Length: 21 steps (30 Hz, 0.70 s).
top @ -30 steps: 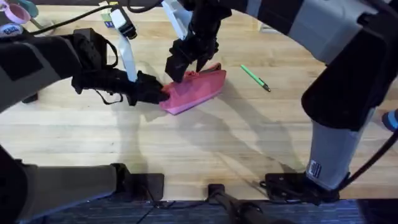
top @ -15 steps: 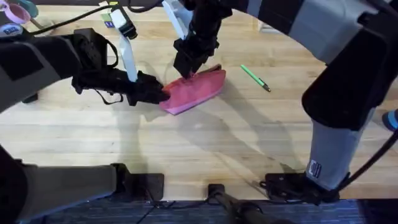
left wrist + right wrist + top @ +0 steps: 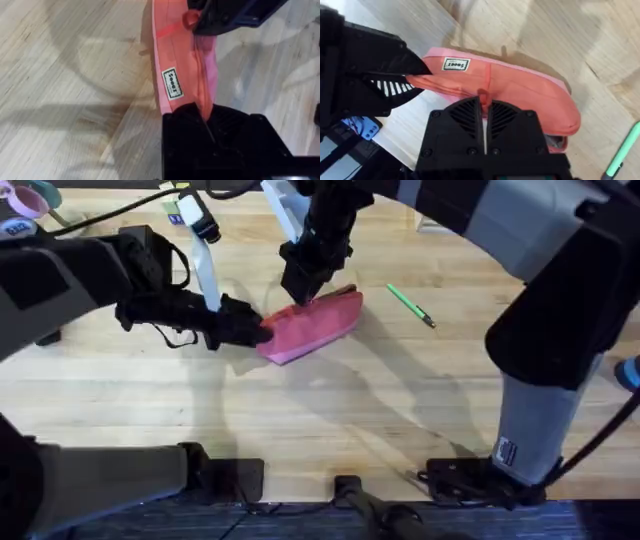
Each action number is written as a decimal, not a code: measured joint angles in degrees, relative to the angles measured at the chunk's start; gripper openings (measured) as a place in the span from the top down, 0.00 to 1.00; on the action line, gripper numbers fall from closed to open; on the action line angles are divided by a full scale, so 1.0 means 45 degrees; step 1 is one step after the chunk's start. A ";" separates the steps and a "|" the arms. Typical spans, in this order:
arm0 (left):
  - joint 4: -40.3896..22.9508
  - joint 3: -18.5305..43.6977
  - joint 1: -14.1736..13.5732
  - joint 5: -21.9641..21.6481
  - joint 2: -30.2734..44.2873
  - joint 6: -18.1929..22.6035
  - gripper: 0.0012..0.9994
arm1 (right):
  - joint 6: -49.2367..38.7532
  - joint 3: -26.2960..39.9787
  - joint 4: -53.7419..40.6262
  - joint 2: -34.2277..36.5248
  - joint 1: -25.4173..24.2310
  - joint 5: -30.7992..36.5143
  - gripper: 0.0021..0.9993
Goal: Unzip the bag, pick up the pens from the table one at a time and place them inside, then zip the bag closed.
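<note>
The pink-red bag (image 3: 322,325) lies on the table (image 3: 350,420), left of centre. My left gripper (image 3: 262,330) is shut on the bag's left end, and the fabric (image 3: 182,75) runs in between its fingers (image 3: 205,117). From above, my right gripper (image 3: 303,292) is shut on the zipper pull along the bag's top edge; the pull (image 3: 483,96) sits pinched between its fingertips. One green pen (image 3: 411,306) lies on the wood to the right of the bag, also seen as a green pen (image 3: 620,155) at the frame's edge.
A white strip with a black-and-white device (image 3: 200,225) behind the left gripper is the left arm's own camera on its mount. A pink object (image 3: 30,200) sits at the far left corner. Bare wood stretches in front of the bag.
The right gripper's fingers, spread apart over the bag a second ago, have shut on the zipper pull. The left gripper and the bag have stayed put.
</note>
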 joint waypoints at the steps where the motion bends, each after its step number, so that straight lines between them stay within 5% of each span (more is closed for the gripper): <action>1: -0.0002 0.0000 0.0000 0.0000 0.0001 -0.0001 0.96 | 0.0000 0.0046 0.0002 0.0000 0.0000 -0.0042 0.97; 21: -0.0058 0.0000 0.0005 -0.0092 0.0001 0.0001 0.96 | -0.0044 0.0365 -0.0094 0.0000 0.0000 -0.0549 0.97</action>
